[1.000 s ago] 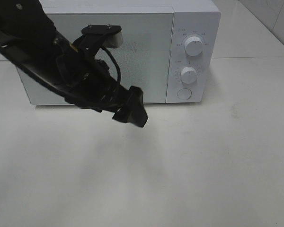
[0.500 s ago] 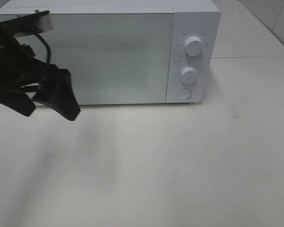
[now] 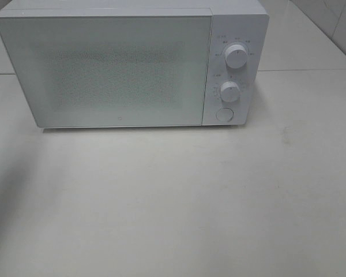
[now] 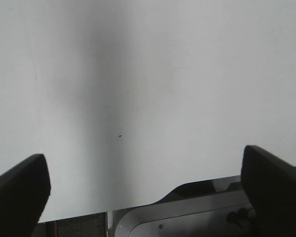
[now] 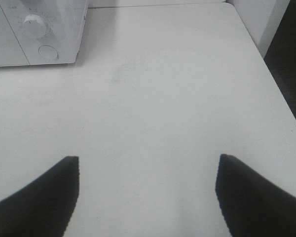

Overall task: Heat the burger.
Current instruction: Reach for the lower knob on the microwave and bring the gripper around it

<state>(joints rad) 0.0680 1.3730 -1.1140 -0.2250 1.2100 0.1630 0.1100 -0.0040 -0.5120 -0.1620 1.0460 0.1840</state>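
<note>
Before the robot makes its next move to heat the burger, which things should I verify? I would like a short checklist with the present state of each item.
1. Door of the white box-shaped microwave oven is shut: ok, it sits flush with the front.
2. Burger is inside the oven: cannot tell; the frosted door hides the inside, and no burger shows on the white table.
3. Left hand is free: ok, open and empty.
4. Right hand is free: ok, open and empty.
5. Way to the two white round knobs and the round button is free: ok, nothing stands before them.
</note>
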